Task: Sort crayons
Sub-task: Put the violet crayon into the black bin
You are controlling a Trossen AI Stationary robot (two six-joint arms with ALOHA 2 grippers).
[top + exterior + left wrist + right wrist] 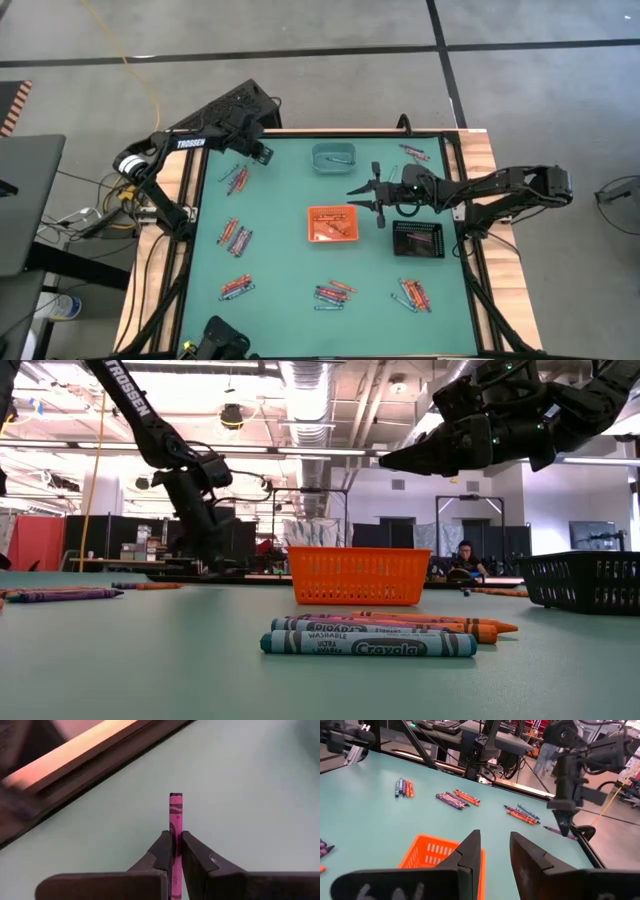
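My left gripper (pixel 262 153) is at the table's far left, shut on a pink crayon (pixel 175 815). Loose crayons (pixel 235 178) lie on the green table just nearer than it. More crayon groups lie at the left (pixel 234 235) and along the near side (pixel 332 293) (pixel 412 294). My right gripper (pixel 368 195) hangs open above the table by the far right corner of the orange tray (pixel 333 223), with nothing between its fingers (pixel 470 855). My left gripper pinches the pink crayon between its two fingers (pixel 162 852), which slant down toward the table. The crayon lies along the fingers. Its free end (pixel 175 797) sticks out well past the fingertips. I cannot tell whether that end touches the table.
A teal tray (pixel 333 157) stands at the far middle and a black tray (pixel 418 240) at the right. The orange tray holds a few crayons. More crayons (pixel 412 151) lie at the far right. A wooden rim (pixel 75 765) runs along the table's edge close to my left gripper.
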